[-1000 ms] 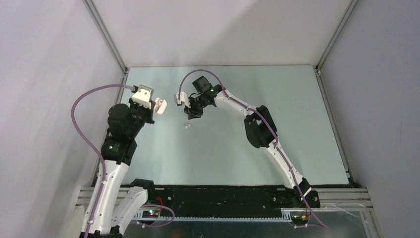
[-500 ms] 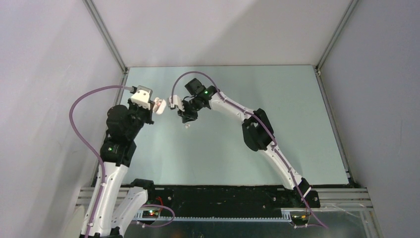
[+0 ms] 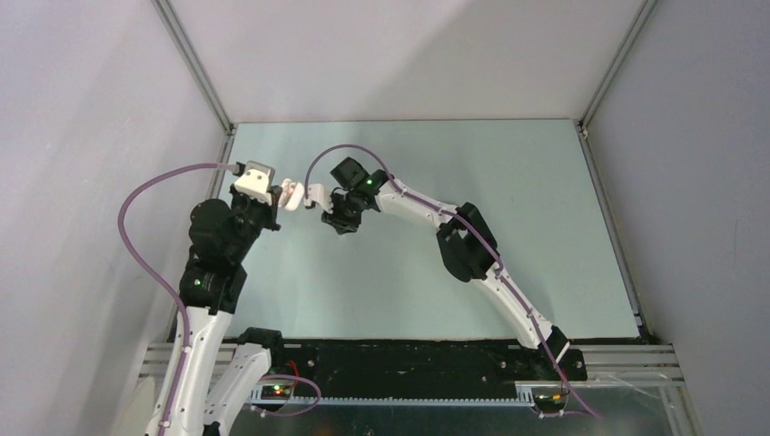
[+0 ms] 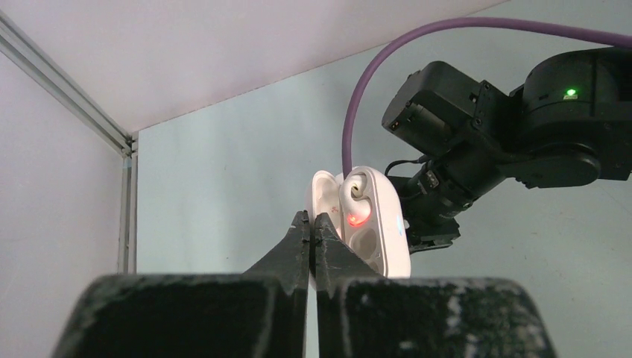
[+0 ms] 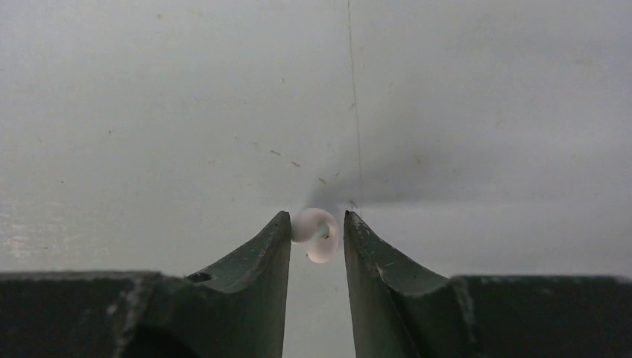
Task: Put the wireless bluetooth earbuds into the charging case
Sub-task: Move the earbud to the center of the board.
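My left gripper [image 3: 276, 200] is shut on the thin edge of an open white charging case [image 3: 291, 194] and holds it above the table at the left. In the left wrist view the fingertips [image 4: 301, 224] pinch the case [image 4: 376, 224]. One white earbud [image 4: 356, 186] sits in its upper slot above a red light, and the lower slot is bare. My right gripper [image 3: 338, 223] is down at the table just right of the case. In the right wrist view its jaws [image 5: 316, 216] stand open around a white earbud [image 5: 315, 234]. The bud touches the left finger. No black earbuds are in view.
The pale green table [image 3: 508, 209] is bounded by grey walls and an aluminium frame [image 3: 195, 68] at the back left. The right arm's black wrist [image 4: 477, 156] and purple cable [image 4: 387, 74] hang close behind the held case.
My right gripper has moved left and down over the white earbud that lay on the table, now between its fingers. My left arm has shifted slightly with the case.
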`<action>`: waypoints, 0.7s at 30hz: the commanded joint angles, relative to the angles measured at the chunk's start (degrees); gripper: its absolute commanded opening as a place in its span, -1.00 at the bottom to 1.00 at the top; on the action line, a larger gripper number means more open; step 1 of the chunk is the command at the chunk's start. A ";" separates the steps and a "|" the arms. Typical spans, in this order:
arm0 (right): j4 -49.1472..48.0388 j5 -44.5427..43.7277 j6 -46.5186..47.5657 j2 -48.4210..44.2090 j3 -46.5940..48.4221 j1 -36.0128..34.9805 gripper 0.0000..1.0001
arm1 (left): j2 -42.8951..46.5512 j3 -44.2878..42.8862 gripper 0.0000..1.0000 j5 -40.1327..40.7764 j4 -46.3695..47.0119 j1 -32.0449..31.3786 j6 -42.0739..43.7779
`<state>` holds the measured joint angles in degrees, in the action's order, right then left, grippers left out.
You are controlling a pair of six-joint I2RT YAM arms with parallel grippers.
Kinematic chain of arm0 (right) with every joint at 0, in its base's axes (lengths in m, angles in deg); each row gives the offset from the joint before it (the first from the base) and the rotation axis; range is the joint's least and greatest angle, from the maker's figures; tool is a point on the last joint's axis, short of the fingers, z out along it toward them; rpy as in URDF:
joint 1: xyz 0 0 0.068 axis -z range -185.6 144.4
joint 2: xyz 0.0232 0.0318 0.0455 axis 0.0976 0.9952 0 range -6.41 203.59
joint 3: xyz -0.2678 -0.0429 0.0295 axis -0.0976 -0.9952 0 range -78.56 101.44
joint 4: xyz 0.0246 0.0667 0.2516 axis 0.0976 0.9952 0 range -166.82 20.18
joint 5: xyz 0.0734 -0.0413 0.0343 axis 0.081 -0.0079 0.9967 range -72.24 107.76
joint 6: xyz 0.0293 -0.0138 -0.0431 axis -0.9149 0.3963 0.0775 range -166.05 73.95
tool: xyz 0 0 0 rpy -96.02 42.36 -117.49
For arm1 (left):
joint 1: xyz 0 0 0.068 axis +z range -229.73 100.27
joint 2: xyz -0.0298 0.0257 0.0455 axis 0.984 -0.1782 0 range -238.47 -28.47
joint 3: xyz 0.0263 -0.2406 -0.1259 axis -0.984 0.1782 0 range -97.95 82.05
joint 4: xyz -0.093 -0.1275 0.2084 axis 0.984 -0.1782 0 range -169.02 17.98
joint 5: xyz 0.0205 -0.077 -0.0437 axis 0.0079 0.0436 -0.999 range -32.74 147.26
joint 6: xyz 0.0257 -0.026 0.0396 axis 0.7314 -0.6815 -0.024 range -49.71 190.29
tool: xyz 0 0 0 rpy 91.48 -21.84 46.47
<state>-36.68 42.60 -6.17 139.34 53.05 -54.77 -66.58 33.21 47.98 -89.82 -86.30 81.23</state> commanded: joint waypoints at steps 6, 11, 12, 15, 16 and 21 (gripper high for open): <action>1.06 -6.38 -3.10 -0.66 -1.71 -0.95 -0.40 | 0.13 -0.22 -1.00 -1.65 1.03 0.59 -1.33; 5.53 -4.16 -0.47 -1.76 -1.44 -0.28 -0.61 | -0.69 -0.44 -1.00 -2.28 1.07 0.59 -1.21; 6.69 -2.14 1.53 -2.08 -1.49 -0.12 -0.62 | -0.80 -0.61 -1.00 -2.39 1.09 0.59 -1.24; 13.94 3.97 8.91 -5.73 -3.43 1.35 -0.64 | -1.68 -0.99 -1.00 -3.18 1.43 0.54 -1.20; 14.67 6.38 13.14 -8.51 -6.82 1.66 -0.64 | -1.87 -1.13 -1.00 -3.37 1.53 0.57 -1.19; 16.22 10.96 34.41 -21.86 -27.09 4.15 -0.65 | -3.78 -1.92 -1.00 -4.55 2.90 0.55 -1.57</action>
<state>-27.28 47.19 8.21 129.70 37.86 -52.60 -69.42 33.21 45.40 -89.78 -86.28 80.79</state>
